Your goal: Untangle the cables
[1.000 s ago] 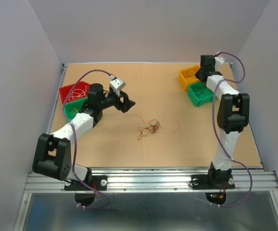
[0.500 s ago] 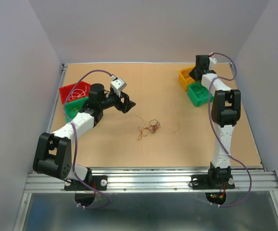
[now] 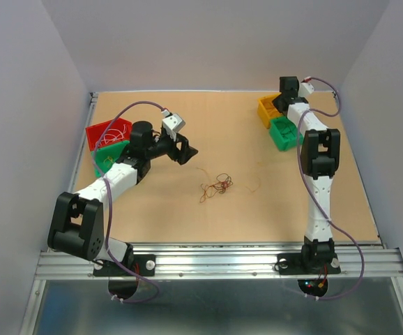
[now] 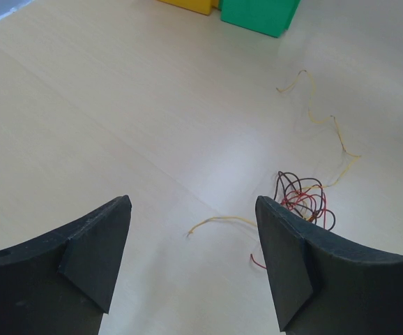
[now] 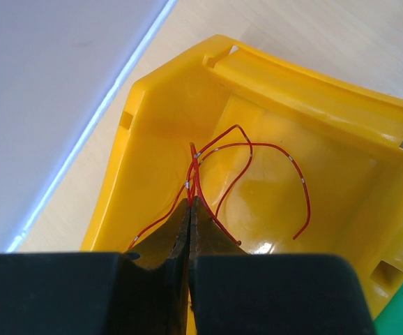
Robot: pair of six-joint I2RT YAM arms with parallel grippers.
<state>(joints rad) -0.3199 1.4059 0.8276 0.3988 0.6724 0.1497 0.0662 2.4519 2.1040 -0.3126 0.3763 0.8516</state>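
Far right, my right gripper (image 5: 190,209) pinches a red wire (image 5: 271,150) over the yellow bin (image 5: 153,112) — springy, so it may cling or spring out on release. My left gripper (image 4: 192,230) gapes, empty, near the knot (image 4: 306,199).

— Where do we hold our left arm (image 3: 118,178)?
— Low and bent at the elbow, left gripper (image 4: 191,206) levelled forward, its fingers spread wide on nothing.
— And our right arm (image 3: 318,181)?
— We stretch it far forward, wrist tipped down, right gripper (image 5: 191,202) with fingers pressed together, pinching a red cable (image 5: 192,171).
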